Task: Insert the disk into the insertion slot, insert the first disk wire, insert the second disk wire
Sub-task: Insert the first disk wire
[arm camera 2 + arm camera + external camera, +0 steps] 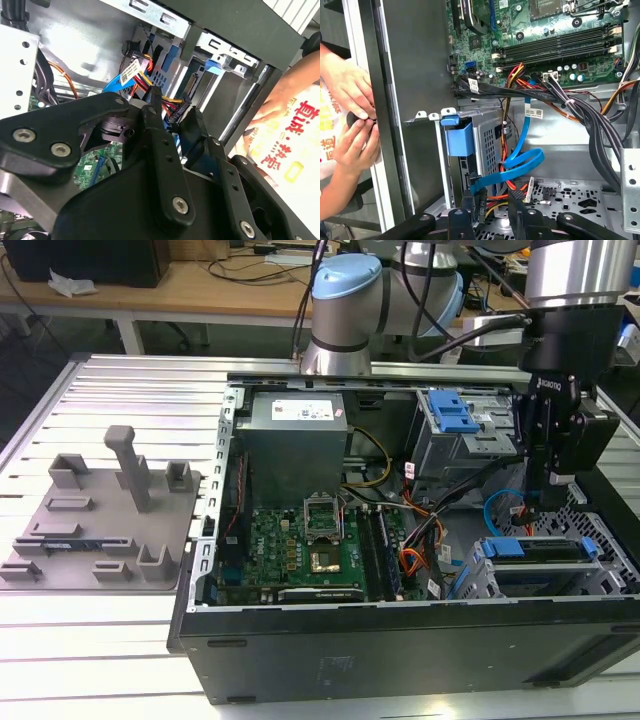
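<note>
Plug of first disk wire point(178, 114) — at the gripper's point(175, 106) part-open jaws, beside the insertion slot point(490, 142).

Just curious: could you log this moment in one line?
disk: in slot | gripper: at first wire plug | hand: at case edge

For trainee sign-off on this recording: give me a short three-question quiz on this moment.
1. True or false: the disk lies outside the case.
2. The gripper has its jaws shut on: A) the blue cable, B) the black plug on the orange-red wires, C) nothing.
3. In the first wrist view, what shows beyond the case wall?
Key: 1 false, it sits in the slot. 2 C. 3 A person's hands.
</note>
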Available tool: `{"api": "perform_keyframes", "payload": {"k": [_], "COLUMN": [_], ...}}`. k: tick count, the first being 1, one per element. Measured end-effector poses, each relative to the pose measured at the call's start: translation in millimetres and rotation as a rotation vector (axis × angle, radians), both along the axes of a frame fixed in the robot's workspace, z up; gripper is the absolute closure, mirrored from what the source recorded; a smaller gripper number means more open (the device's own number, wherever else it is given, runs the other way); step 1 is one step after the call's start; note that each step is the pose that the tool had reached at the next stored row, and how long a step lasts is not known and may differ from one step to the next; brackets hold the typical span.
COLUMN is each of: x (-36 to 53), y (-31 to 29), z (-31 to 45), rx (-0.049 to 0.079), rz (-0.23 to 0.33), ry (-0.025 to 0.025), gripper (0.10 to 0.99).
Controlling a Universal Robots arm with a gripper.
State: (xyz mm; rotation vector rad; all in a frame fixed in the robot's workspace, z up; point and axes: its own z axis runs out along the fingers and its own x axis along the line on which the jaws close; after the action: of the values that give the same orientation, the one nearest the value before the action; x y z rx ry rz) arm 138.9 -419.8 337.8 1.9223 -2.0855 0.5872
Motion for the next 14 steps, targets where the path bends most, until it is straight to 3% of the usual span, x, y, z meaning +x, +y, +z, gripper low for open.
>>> {"api": "perform_keyframes", "payload": {"k": [2, 3, 5, 8, 11, 14], "x": [0.1, 0.1, 0.2, 0.4, 0.3, 0.4], "y": [0.8, 1.3, 2.0, 3.6, 5.6, 5.9], "z": [-0.1, -0.1, -0.2, -0.3, -0.5, -0.9], "rx": [0.0, -0.001, -0.001, -0.009, -0.028, -0.032], "rz": [0.004, 0.006, 0.01, 0.017, 0.027, 0.032], "ry": [0.0, 0.0, 0.0, 0.0014, 0.0057, 0.0077], "gripper": [0.69, 0.765, 0.765, 0.765, 0.765, 0.765]}}
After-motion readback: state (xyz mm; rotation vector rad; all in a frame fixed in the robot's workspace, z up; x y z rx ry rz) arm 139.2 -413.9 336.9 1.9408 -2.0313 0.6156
